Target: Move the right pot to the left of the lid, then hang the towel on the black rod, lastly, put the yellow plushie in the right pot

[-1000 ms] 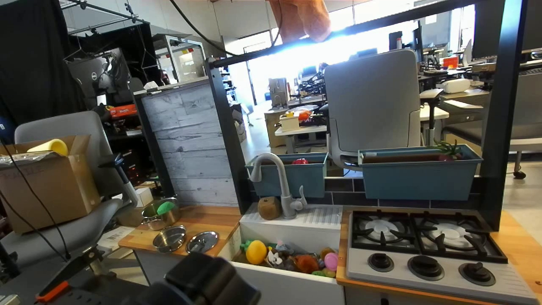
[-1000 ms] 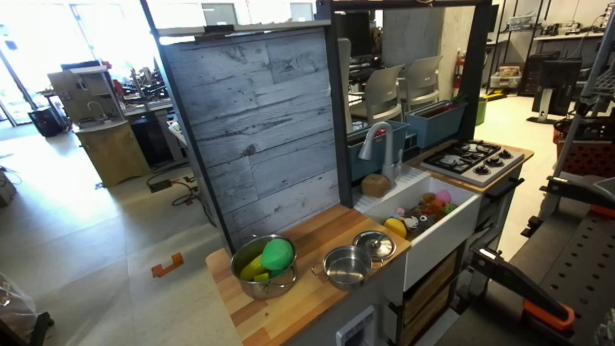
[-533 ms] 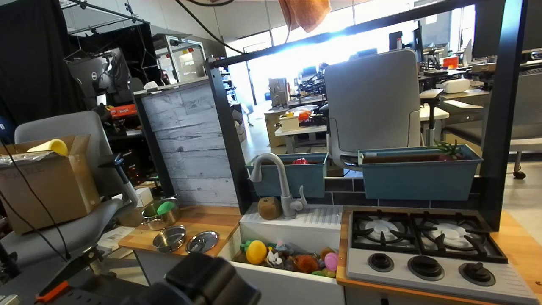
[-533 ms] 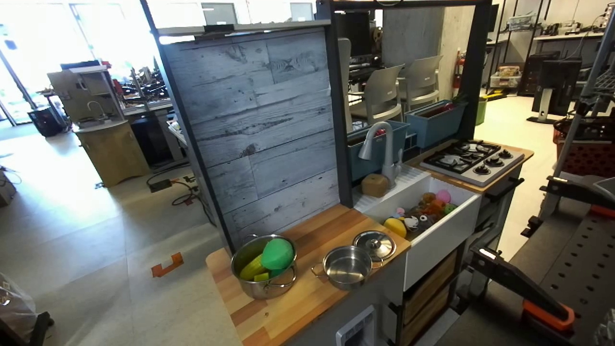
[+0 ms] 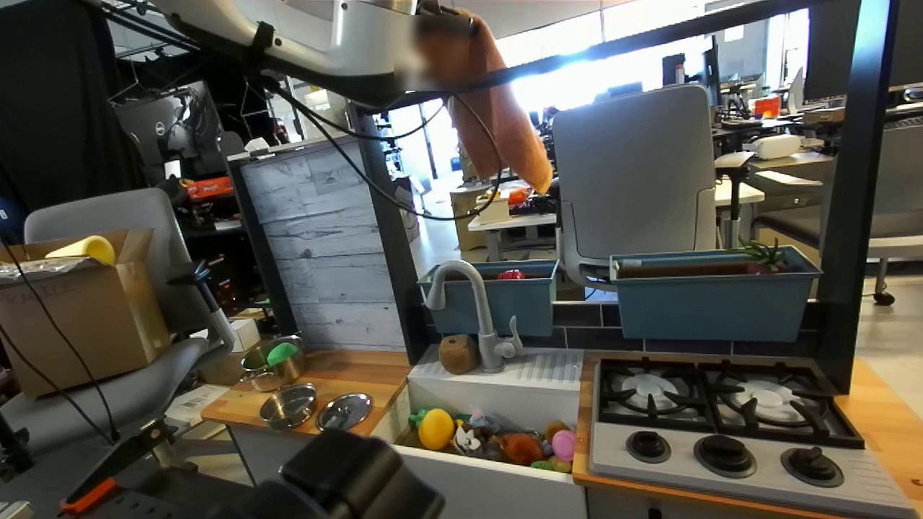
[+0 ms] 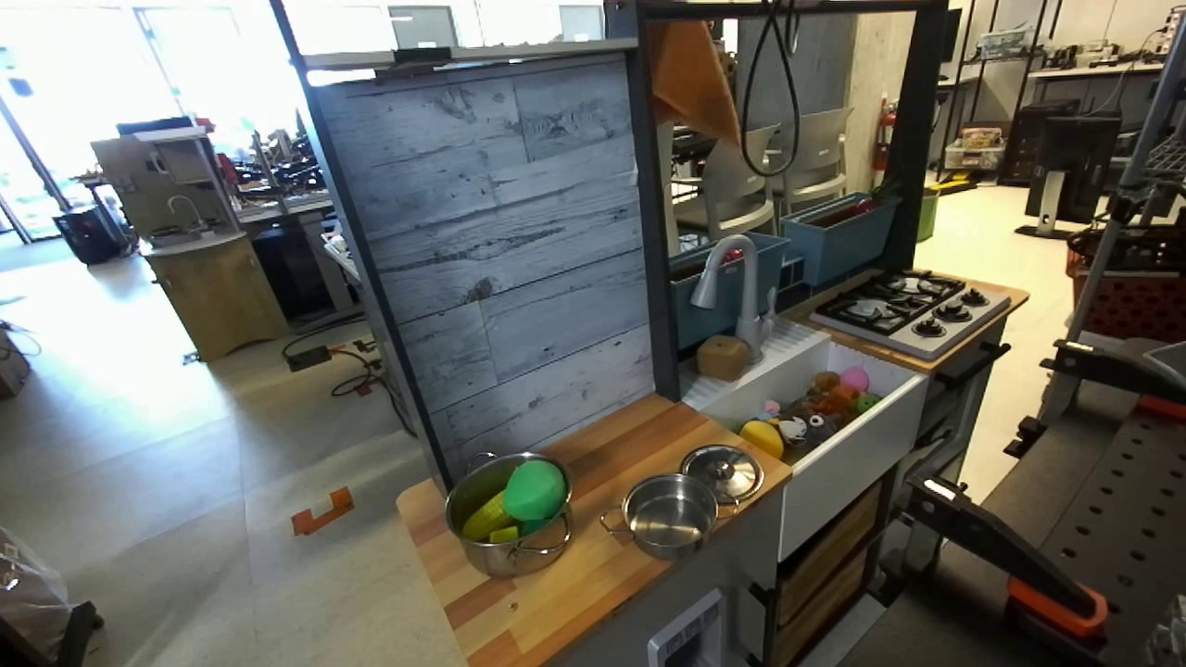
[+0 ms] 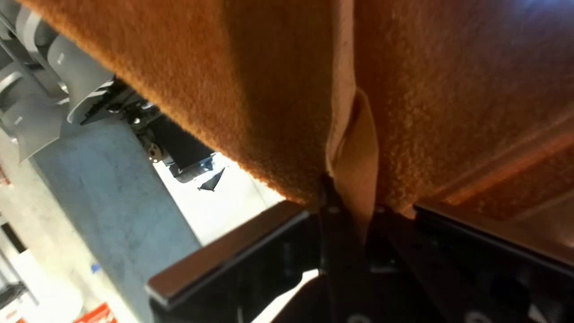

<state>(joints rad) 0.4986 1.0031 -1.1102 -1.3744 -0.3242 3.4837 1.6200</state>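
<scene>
We have the towel (image 5: pixel 520 137) pinched in the end effector (image 7: pixel 354 217), hanging below it near the black rod (image 5: pixel 620 48); can't tell if the two touch. Well below the end effector: right pot (image 6: pixel 669 519) on the bench (image 6: pixel 598 579), just beside the lid (image 6: pixel 727 474), and yellow plushie (image 6: pixel 762 438) in the sink (image 6: pixel 852 465) among other toys (image 6: pixel 839 398).

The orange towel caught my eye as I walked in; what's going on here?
A robot arm has its gripper shut on the orange towel, holding it near the black rod, apparently to hang it there. In both exterior views, the shallow pot sits left of the lid. The yellow plushie lies in the sink.
</scene>
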